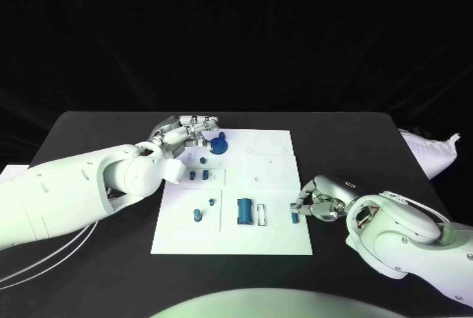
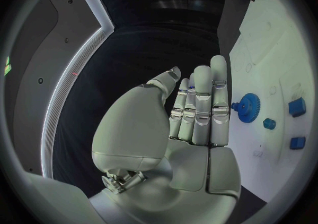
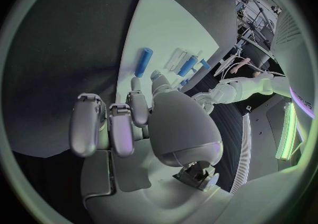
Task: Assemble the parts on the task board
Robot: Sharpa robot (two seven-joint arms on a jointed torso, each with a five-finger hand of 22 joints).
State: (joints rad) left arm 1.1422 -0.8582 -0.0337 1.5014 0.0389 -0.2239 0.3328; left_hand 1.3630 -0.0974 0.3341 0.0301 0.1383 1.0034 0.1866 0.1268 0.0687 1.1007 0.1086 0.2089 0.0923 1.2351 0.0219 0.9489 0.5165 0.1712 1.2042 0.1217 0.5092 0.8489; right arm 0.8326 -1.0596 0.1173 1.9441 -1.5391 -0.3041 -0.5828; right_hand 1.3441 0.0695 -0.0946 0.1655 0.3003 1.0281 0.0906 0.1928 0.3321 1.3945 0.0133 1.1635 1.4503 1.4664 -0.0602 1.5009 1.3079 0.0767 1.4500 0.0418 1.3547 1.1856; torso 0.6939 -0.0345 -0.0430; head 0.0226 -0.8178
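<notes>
Left robot hand (image 1: 183, 134) hovers with fingers together beside the blue gear (image 1: 219, 146); right robot hand (image 1: 322, 198) pinches a small blue part (image 1: 296, 209) at the task board's (image 1: 276, 243) right edge.

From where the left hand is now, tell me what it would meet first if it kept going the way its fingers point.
Most likely the blue gear on the task board: the left hand has its fingers straight and together, pointing toward it. In the left wrist view the gear sits just beside the fingertips, so the hand might slip past it.

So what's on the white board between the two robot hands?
Head view: small blue parts on the white task board, between left robot hand and right robot hand.
</notes>
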